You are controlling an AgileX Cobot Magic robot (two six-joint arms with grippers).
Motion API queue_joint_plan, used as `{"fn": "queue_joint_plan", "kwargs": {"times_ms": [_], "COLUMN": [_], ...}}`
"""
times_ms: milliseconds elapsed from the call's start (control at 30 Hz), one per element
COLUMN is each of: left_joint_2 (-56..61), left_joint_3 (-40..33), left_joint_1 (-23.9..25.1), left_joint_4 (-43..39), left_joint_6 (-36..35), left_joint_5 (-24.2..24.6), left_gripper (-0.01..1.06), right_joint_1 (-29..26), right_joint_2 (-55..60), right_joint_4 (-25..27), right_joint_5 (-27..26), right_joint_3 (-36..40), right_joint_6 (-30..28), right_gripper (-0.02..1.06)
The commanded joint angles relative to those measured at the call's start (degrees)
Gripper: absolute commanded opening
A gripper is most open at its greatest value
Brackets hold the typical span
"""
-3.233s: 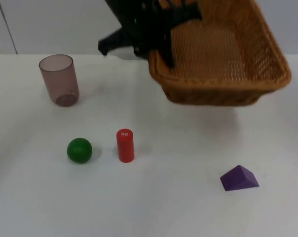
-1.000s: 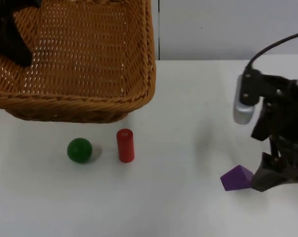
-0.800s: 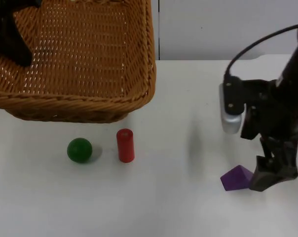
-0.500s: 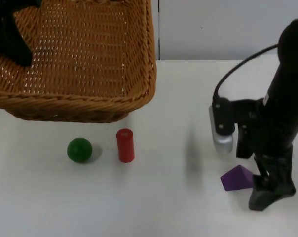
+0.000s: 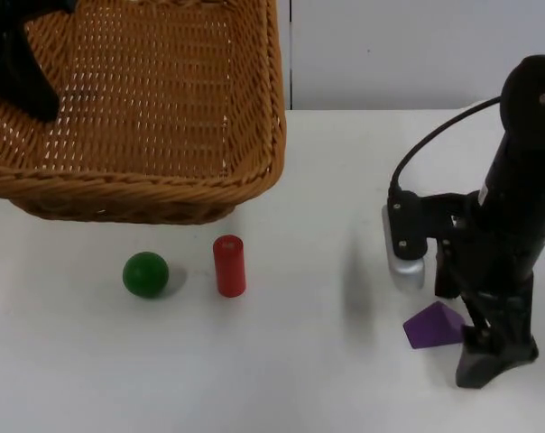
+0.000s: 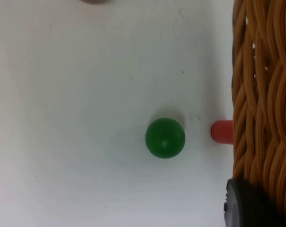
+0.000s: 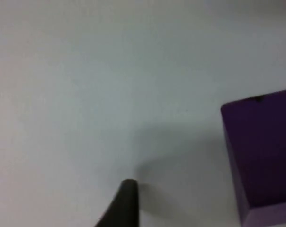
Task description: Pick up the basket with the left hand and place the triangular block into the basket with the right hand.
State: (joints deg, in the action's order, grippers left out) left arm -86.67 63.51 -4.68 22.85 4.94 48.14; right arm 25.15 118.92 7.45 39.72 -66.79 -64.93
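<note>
Counts: one woven brown wicker basket (image 5: 146,117), one purple triangular block (image 5: 432,326), one green ball (image 5: 145,274), one red cylinder (image 5: 228,265), all over one white table top (image 5: 327,180) that is ending at a grey partition wall (image 5: 390,54).
Basket: it is hanging in the air above the far left part of the table, its open side tilting toward the camera, its front rim sitting just behind the ball and the cylinder in the top view; its weave is also showing in the left wrist view (image 6: 263,94).
Left gripper: it is gripping the basket's rim at the left (image 5: 20,77); one black fingertip (image 6: 242,208) is pressing against the wicker, so the fingers are clamping the rim.
Triangular block: it is lying on the table at the near right, well apart from the basket; it is showing in the right wrist view (image 7: 261,151) too.
Right gripper: it is standing low at the table (image 5: 484,356), just beside the block on its right side; one dark fingertip (image 7: 124,203) is sitting apart from the block, and the fingers are wide open.
Ball and cylinder: the green ball (image 6: 165,137) and the red cylinder (image 6: 222,132) are standing near each other, not touching, the cylinder upright.
Open room: bare table is lying between the cylinder and the block, and along the near edge in front of the ball.
</note>
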Motion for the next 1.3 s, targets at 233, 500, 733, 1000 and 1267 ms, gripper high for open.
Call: {"fn": "queue_joint_plan", "kwargs": {"times_ms": [233,500,733,1000,1267], "left_joint_2": [1.05,1.05,1.05,0.95,0.35], "left_joint_3": [0.12,0.12,0.12,0.12,0.12], "left_joint_1": [0.15,0.15,0.15,0.02,-3.19], "left_joint_4": [1.63,1.79,2.11,4.17,6.07], "left_joint_6": [0.39,0.39,0.39,0.39,0.15], "left_joint_5": [-1.10,-1.10,-0.86,0.43,1.18], "left_gripper": [0.00,0.00,0.00,0.00,0.00], "right_joint_1": [0.25,0.25,-0.73,-1.22,0.28], "right_joint_2": [-0.21,-0.69,-4.07,-12.86,-27.92], "right_joint_4": [0.52,0.76,-1.60,-15.39,-21.67], "right_joint_5": [-2.02,-5.34,-15.52,-14.69,-10.46], "right_joint_3": [-0.16,-0.16,-0.16,-0.16,-0.16], "right_joint_6": [1.46,10.15,46.59,69.39,72.89], "right_gripper": [0.20,0.00,0.00,0.00,0.00]}}
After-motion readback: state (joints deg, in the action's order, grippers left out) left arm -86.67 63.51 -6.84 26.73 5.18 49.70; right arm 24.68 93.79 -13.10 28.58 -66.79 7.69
